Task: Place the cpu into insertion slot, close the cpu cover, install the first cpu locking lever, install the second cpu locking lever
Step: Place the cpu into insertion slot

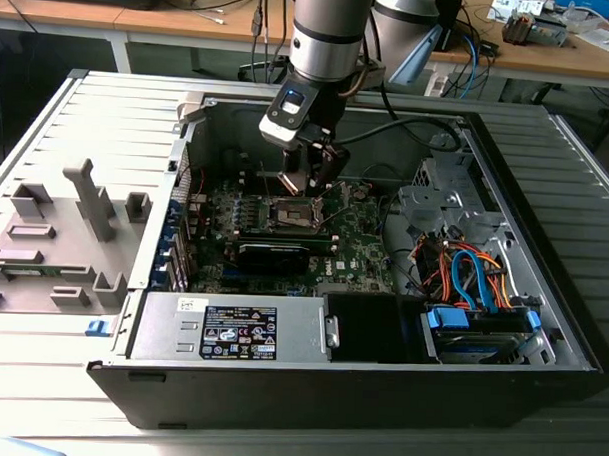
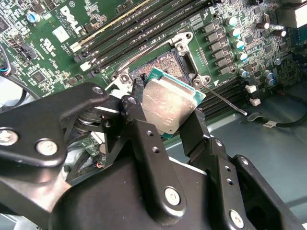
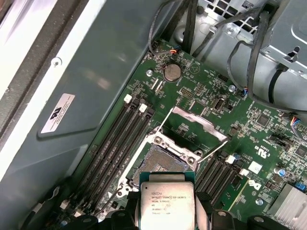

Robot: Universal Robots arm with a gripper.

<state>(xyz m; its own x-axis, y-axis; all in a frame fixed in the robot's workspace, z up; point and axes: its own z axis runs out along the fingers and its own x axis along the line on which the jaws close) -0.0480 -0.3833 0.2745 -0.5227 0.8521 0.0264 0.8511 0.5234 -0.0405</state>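
Silvery-grey cpu [image 2: 169,106] sits pinched in my gripper [image 2: 167,119], just above the bare insertion slot [image 3: 160,162]; I see the cpu cover [image 3: 197,122] flipped open.

Wooden desks [image 1: 172,21] behind (cluttered); grey slatted table [image 1: 39,369].

A lab: opened computer case [image 1: 328,401], cable-strewn wooden benches [image 1: 142,20] behind.

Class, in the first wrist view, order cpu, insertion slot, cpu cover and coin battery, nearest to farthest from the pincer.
1. cpu, in the pincer
2. insertion slot, close below it
3. cpu cover, raised beyond it
4. coin battery, near cables
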